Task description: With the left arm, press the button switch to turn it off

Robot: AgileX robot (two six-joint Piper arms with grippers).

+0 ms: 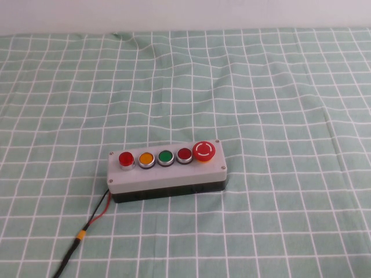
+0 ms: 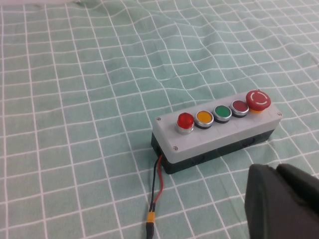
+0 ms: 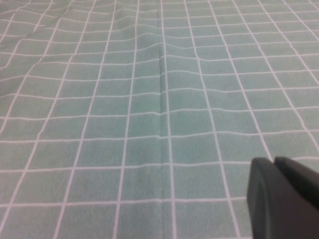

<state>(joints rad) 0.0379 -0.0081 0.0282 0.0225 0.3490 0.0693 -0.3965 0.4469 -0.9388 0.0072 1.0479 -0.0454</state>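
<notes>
Five buttons sit untouched; the left gripper [image 2: 284,199] hangs short of the glowing button switch [image 2: 185,121], the right gripper [image 3: 284,199] elsewhere, both jaws closed. Approach comes next.

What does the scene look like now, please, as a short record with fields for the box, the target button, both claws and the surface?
box: grey five-button control box, lying on the cloth
target: small round light-red translucent push button, at the box's left end, untouched
other buttons: orange, green, dark red, large red mushroom
left claw: off the box, fingers together
right claw: above bare cloth, fingers together
surface: green cloth with white grid
cable: red and black wires
</notes>
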